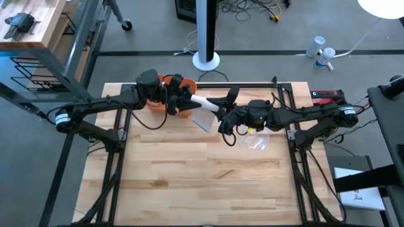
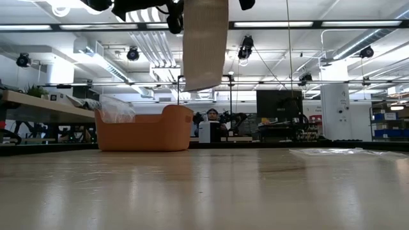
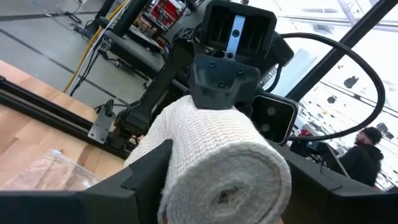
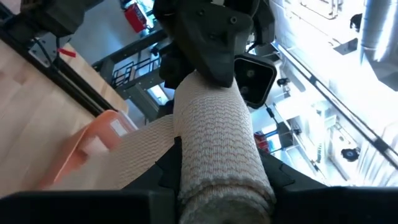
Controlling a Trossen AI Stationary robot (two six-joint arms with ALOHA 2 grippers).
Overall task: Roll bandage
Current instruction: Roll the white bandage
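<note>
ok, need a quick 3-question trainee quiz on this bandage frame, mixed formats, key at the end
1. True or false: the bandage roll is lying flat on the table.
2. Multiple choice: where is the orange basket? A) at the table's near edge, B) at the far edge of the table, under the left arm, C) on the floor.
3. Fill in: a loose tail of bandage hangs ____ the tabletop without touching it.

Key:
1. False. It is held in the air between the left gripper and the right gripper, both shut on it.
2. B.
3. Above.
</note>
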